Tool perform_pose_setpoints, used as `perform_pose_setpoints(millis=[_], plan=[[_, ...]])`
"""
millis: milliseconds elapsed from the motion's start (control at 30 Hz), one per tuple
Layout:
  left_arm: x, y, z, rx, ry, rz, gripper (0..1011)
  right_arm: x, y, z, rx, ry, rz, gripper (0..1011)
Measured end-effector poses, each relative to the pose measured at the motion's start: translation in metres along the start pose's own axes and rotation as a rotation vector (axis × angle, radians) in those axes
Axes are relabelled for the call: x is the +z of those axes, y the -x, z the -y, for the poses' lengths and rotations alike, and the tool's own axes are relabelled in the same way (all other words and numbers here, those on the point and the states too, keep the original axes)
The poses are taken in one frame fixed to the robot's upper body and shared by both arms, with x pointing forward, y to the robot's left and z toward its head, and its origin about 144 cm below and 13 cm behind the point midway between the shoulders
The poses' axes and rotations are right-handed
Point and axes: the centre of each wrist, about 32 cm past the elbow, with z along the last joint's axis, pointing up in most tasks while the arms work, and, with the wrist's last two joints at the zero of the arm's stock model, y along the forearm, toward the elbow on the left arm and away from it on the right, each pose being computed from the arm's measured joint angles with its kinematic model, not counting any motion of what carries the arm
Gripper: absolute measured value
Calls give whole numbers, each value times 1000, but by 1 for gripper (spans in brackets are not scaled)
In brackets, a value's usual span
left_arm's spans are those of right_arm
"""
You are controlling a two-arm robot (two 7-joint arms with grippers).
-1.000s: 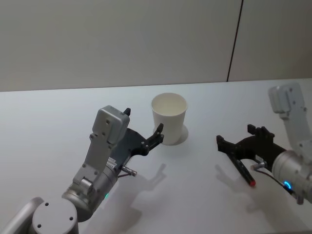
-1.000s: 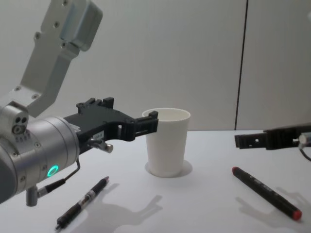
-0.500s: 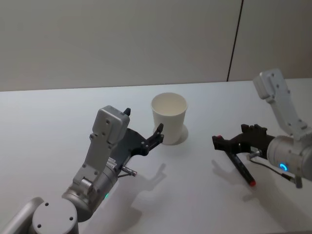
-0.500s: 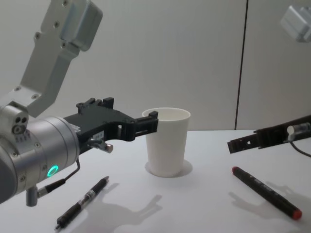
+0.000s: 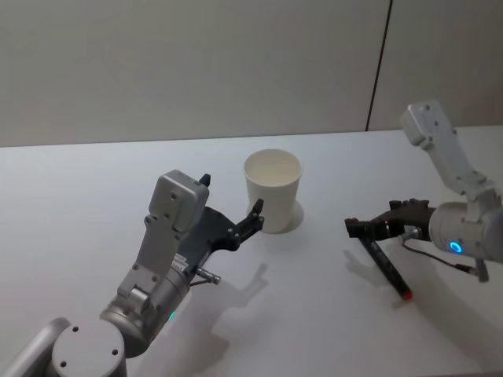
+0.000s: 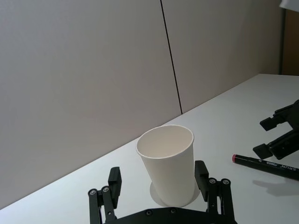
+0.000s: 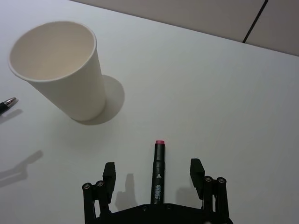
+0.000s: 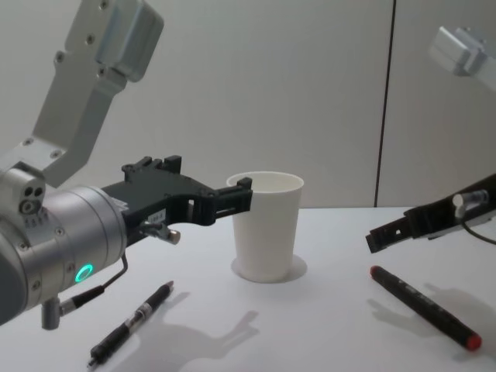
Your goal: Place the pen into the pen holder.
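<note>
The right pincer point(image 5: 357, 228), fingers apart, hovers low over one end of a black marker pen with red ends point(image 5: 389, 269) lying on the white counter point(image 5: 314, 322), to the right of the plain white paper cup point(image 5: 273, 191); it should probably drop squarely, straddling the barrel, before closing; the left pincer point(image 5: 233, 195), also apart, hangs beside the cup; a slim black pen point(image 8: 132, 324) lies largely hidden under that arm in the head view
</note>
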Motion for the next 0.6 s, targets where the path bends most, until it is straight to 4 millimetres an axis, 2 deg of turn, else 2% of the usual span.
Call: perform_pose_setpoints(millis=[600], plan=[[0, 0, 0, 0, 0, 0, 1000, 16, -9, -21, 14, 81, 13, 1001]])
